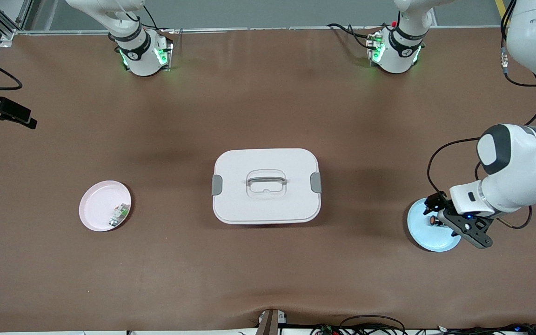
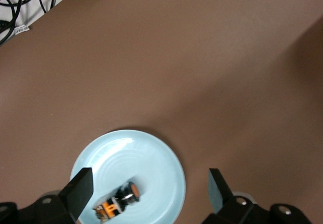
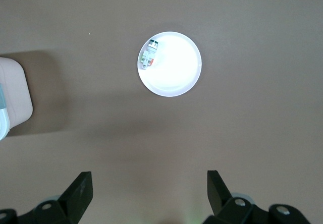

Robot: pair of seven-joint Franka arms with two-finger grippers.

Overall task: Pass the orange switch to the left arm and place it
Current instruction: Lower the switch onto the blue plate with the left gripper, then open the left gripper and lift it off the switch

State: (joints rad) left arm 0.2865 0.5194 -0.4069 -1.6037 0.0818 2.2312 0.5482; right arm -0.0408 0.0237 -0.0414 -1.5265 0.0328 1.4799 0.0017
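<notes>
Front: left gripper well above blue plate at the left arm's end of the table; switch lies on that plate. Box mid-table, pink plate with green-white part at the right arm's end. Left wrist: fingers spread, released, switch between them, untouched. Right wrist: right gripper released, high over bare table, waiting; pink plate in sight.

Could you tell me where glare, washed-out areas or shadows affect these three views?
Front view: soft sheen streaks the table near the bases, and the box casts a faint shadow. Right wrist view: the pink plate is blown out to white, and a shadow lies beside the box. Left wrist view: glare streaks the blue plate and a shadow darkens the table at the right edge, the orange switch reads clearly on the blue plate.
</notes>
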